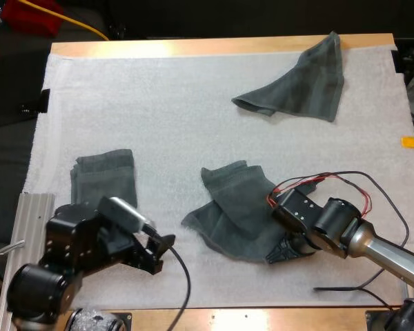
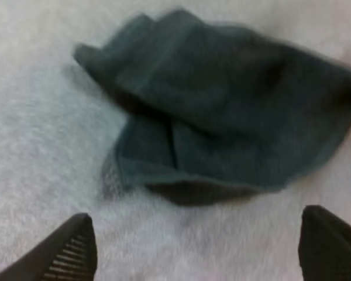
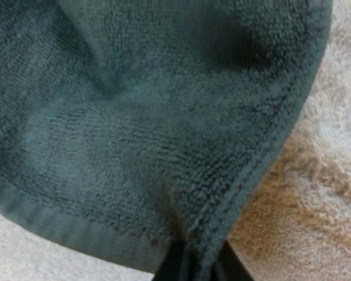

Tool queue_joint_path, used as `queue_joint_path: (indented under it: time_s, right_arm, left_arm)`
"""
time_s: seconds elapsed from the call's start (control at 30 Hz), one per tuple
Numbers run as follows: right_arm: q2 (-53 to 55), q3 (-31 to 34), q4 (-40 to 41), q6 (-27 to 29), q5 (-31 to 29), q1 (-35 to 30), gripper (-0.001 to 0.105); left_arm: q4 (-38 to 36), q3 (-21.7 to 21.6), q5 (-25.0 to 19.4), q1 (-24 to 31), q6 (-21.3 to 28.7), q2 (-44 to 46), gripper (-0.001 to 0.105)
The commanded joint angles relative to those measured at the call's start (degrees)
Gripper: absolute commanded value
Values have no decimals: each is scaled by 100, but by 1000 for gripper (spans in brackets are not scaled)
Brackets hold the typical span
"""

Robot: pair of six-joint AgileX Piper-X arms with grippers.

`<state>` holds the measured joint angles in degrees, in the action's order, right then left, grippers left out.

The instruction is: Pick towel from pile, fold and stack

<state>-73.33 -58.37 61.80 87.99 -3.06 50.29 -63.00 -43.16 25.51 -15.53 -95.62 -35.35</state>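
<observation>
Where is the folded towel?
In the high view the folded towel lies on the left side of the mat, just beyond the left gripper, apart from the crumpled towel.

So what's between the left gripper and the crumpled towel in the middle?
Only bare white mat lies between the left gripper and the crumpled towel, as the high view shows.
</observation>
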Motion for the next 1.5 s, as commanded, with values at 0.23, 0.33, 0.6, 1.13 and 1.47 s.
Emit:
queue_joint_path:
  time_s: [0.23,0.33,0.6,1.13,1.47]
  right_arm:
    - [34,3,30,1,36,-3,1]
    - [34,3,30,1,36,-3,1]
    - [34,3,18,1,36,-3,1]
    - [34,3,20,1,36,-3,1]
    - [34,3,-67,-92,36,-3,1]
  left_arm:
    - [-324,-1,-1813,-949,2068,-552,69]
    - [-266,-1,-2090,-1270,2577,-722,69]
    - [-89,-1,-2447,-1834,3700,-1168,69]
    - [883,-1,-2466,-1963,4470,-2401,69]
    - [1301,-1,-2449,-1963,4453,-2964,69]
